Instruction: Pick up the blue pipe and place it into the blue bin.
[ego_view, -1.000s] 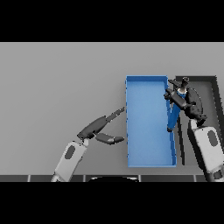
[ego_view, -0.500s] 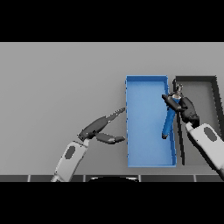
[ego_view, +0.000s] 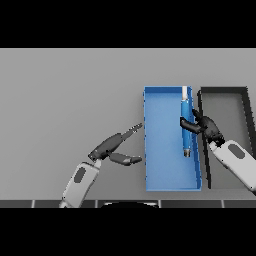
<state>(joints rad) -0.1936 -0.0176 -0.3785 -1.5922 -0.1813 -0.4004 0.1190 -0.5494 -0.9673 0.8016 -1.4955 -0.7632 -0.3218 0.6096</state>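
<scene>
The blue pipe (ego_view: 186, 120) with a pale far end lies lengthwise over the right side of the blue bin (ego_view: 160, 165). My right hand (ego_view: 206, 126) reaches across the bin's right wall and has its fingers open at the pipe's middle. Whether the pipe touches the bin floor I cannot tell. My left hand (ego_view: 112, 145) rests over the table just left of the bin, fingers straight and pointing toward the bin's left wall, holding nothing.
A dark bin (ego_view: 227, 100) stands right beside the blue bin, on its right. My right forearm (ego_view: 237, 161) crosses the dark bin's near part. Grey table (ego_view: 65, 100) stretches to the left and far side.
My right hand has carried the pipe leftward, from the blue bin's right wall to over its inside, and the pipe now lies straighter along the bin. The left hand has barely moved.
</scene>
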